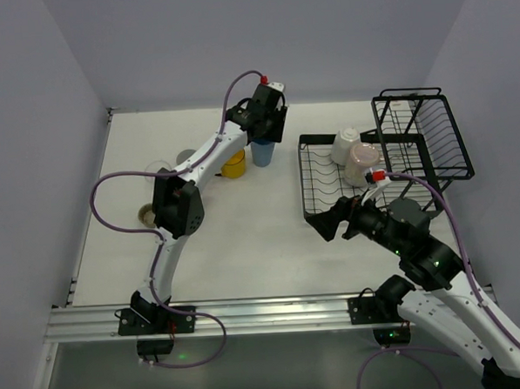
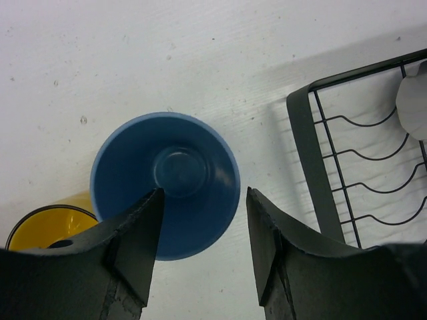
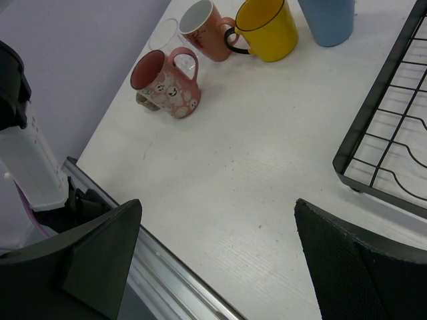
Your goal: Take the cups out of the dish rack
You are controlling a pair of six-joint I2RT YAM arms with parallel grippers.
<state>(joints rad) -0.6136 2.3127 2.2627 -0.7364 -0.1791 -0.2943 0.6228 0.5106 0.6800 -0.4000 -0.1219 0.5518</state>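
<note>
The black wire dish rack (image 1: 317, 196) lies at the right, with its taller basket (image 1: 427, 133) behind it. Two cups stand in it, one white (image 1: 345, 145) and one pink (image 1: 361, 163). A blue cup (image 2: 167, 177) stands upright on the table left of the rack. My left gripper (image 2: 205, 195) hovers over it, open. Its left finger overlaps the cup's rim and its right finger is apart from it. A yellow mug (image 1: 233, 164) stands beside the blue cup (image 1: 262, 152). My right gripper (image 3: 217, 207) is wide open and empty over bare table, near the rack's front left corner (image 3: 373, 133).
Further left on the table are a pink mug with faces (image 3: 167, 83), tilted on something beige, a salmon mug (image 3: 203, 27) and a clear glass (image 3: 167, 33). The metal rail (image 1: 266, 314) runs along the near edge. Walls close in on the left, the back and the right.
</note>
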